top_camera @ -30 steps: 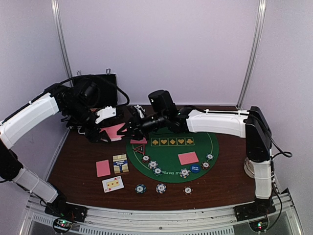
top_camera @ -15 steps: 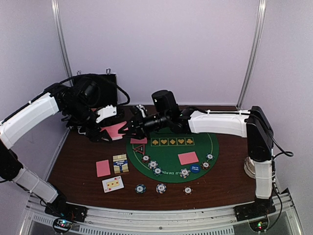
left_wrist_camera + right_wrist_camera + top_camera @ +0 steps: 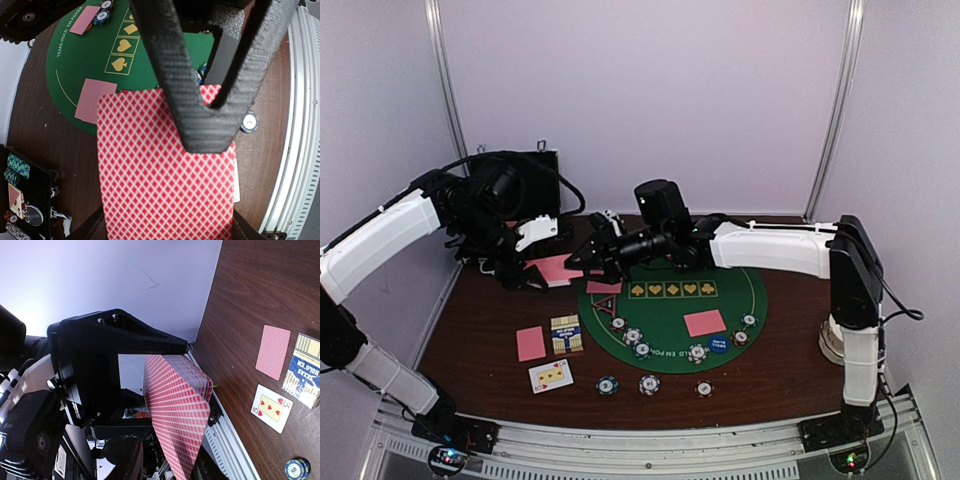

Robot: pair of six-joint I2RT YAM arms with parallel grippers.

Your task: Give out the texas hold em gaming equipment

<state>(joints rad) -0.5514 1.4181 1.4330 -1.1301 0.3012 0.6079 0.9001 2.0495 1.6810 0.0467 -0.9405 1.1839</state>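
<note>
Left claw [image 3: 210, 137], woven carbon, pinching lattice-backed cards [image 3: 150, 190]

Left wrist: card stack [image 3: 160, 170] runs off the bottom edge, its upper part covered by the right gripper. The black case [image 3: 25, 200] is cut by the left and bottom edges; contents include chips and a card.
Top: right gripper [image 3: 592, 258] tips merge into dark shapes, contact with the stack unresolved. The paper cup [image 3: 827, 347] is mostly behind the right arm [image 3: 855, 300].
Right wrist: teal chip [image 3: 297, 469] clipped at the bottom edge.
</note>
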